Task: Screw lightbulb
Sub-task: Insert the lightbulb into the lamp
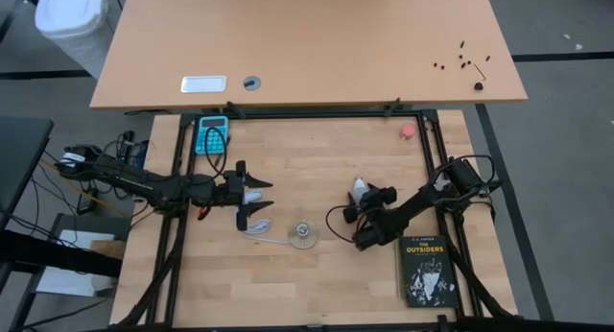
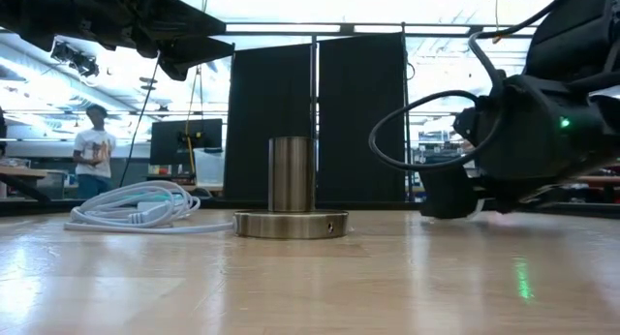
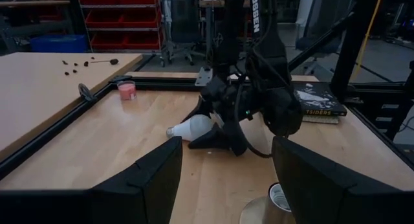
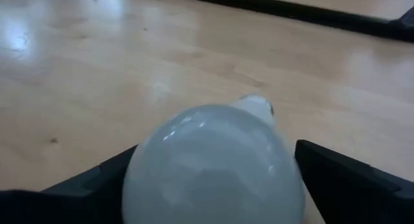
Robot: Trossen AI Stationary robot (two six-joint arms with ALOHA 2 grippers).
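The right gripper [image 1: 367,205] is low on the table right of centre, jaws spread wide around the lying lightbulb [image 4: 213,162], not closed on it. The bulb's screw base points away from the wrist. Farther left, the left gripper [image 1: 257,201] hovers part-open and empty.

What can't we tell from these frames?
- Small white frosted lightbulb: in the right wrist view it lies between the right gripper fingers; contact cannot be told.
- Bulb in the low view: hidden behind the right arm.
- Round silvery socket: cut off by the left wrist view's edge.
- Black book: small print unreadable, high view.
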